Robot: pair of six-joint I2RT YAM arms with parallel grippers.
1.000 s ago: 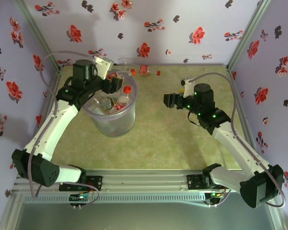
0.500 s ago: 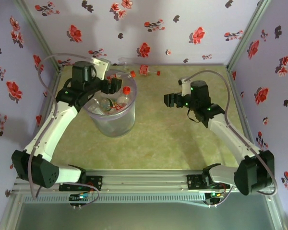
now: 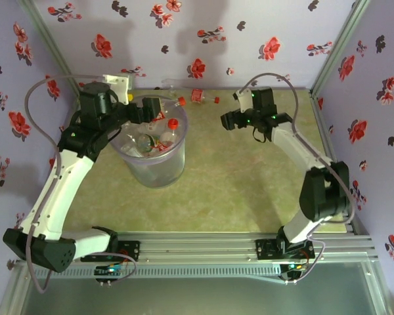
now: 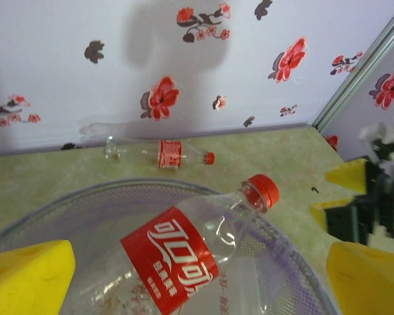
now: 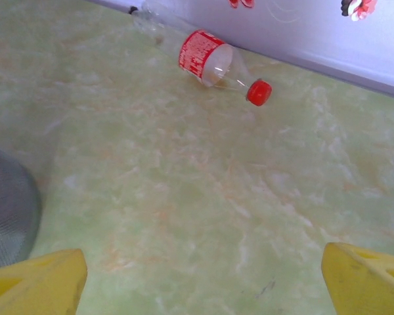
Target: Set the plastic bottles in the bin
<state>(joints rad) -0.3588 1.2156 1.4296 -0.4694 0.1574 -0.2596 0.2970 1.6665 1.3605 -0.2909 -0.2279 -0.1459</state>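
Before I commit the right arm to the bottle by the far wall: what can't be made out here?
Top view: bottle count in the bin; the left gripper covers part, clear bodies overlap.
Left wrist view: base of the binned bottle, cut off by the bottom edge.
Right wrist view: base end of the wall bottle, clear and faint near the top edge.

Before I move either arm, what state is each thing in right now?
bin: upright, open-topped, bottles inside.
left fingers: apart, empty, over the bin.
right fingers: apart, empty.
red-cap bottle in bin: capped, leaning, neck up.
loose bottle: capped, lying on its side on the table, outside the bin.
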